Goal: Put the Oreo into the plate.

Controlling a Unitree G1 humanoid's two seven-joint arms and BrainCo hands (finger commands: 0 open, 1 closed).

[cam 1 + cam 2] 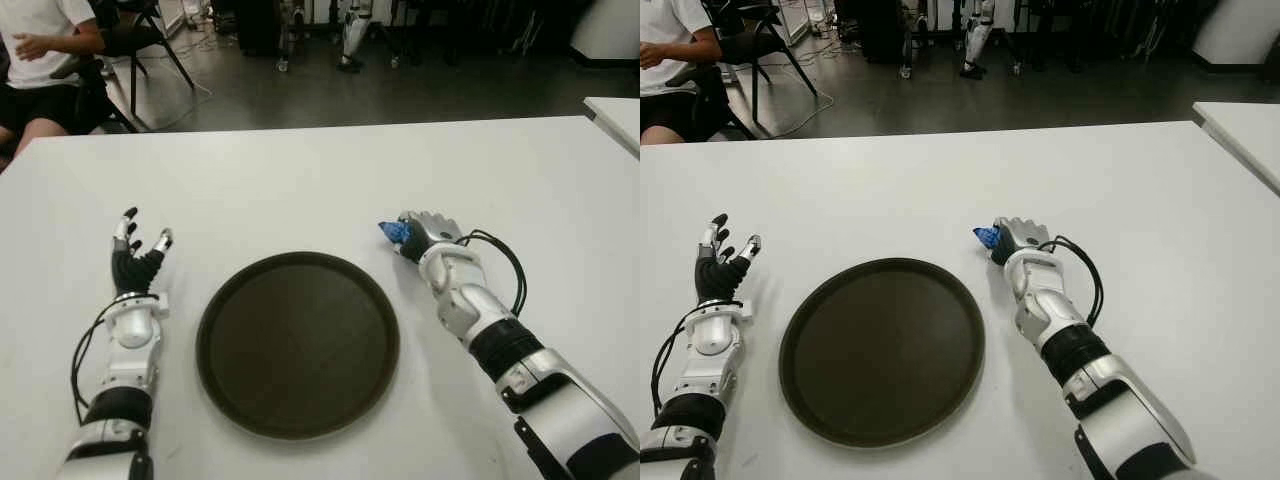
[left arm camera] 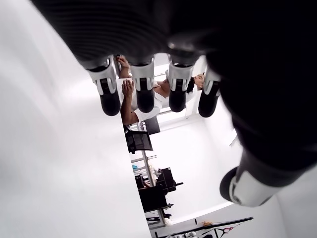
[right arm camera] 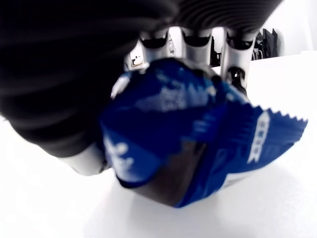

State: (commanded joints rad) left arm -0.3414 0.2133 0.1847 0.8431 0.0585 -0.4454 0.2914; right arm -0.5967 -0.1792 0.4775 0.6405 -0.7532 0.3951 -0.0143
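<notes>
A blue Oreo packet [image 3: 198, 144] fills the right wrist view, with the fingers [image 3: 195, 47] of my right hand [image 1: 425, 232] curled around it. In the eye views only the packet's blue end [image 1: 393, 232] sticks out from the hand, just past the upper right rim of the plate. The plate [image 1: 298, 343] is round, dark brown and holds nothing; it lies on the white table at centre front. My left hand [image 1: 137, 250] shows to the left of the plate, fingers [image 2: 143, 89] spread and holding nothing.
The white table [image 1: 300, 190] stretches far beyond the plate. A second table corner [image 1: 615, 115] shows at the far right. A seated person [image 1: 45, 60] and chairs are beyond the table's far left edge.
</notes>
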